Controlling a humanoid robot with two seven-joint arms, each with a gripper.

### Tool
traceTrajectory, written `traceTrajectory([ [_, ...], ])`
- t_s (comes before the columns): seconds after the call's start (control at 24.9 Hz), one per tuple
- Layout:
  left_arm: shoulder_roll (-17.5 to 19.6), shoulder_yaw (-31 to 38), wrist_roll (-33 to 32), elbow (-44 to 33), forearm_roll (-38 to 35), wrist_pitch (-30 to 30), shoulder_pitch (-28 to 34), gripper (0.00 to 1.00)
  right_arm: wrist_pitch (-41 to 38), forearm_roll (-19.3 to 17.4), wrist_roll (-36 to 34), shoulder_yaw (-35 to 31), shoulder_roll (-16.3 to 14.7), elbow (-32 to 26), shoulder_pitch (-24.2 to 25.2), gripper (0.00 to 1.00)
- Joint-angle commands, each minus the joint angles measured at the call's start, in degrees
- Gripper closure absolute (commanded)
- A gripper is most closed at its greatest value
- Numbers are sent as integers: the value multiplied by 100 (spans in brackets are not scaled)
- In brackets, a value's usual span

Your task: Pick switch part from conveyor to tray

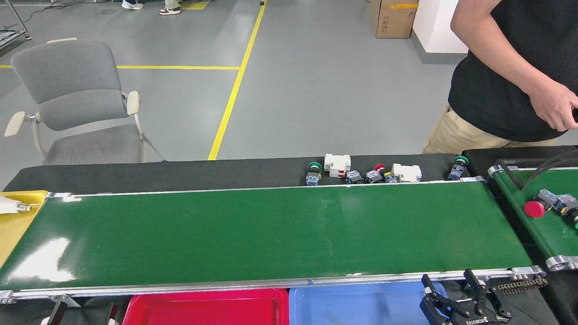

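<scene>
The conveyor (253,234) runs across the view, and no switch part lies on its long green belt. A red-capped switch part (535,209) lies on the shorter green belt (548,232) at the right, with another part (566,204) beside it. Several more switch parts (361,174) sit on the black cloth behind the conveyor. A red tray (203,307) and a blue tray (356,304) sit below the near rail. My right gripper (448,282) hovers open by the blue tray's right end, holding nothing. Two dark bars (56,311) at the bottom left may be my left gripper's fingers.
A person in a black shirt (505,90) stands at the far right with a hand (553,106) over the shorter belt. A yellow tray (13,221) holding a white part sits at the conveyor's left end. A grey chair (76,104) stands behind.
</scene>
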Motion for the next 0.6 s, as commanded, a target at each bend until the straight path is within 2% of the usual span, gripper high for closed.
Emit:
traceTrajectory([
  [0.0, 49, 35, 65, -48, 26, 1, -11, 0, 2, -22, -48, -34, 4, -47, -71, 2],
  [0.56, 67, 61, 39, -48, 26, -16, -29, 0, 90, -22, -30, -139, 13, -38, -229, 2],
])
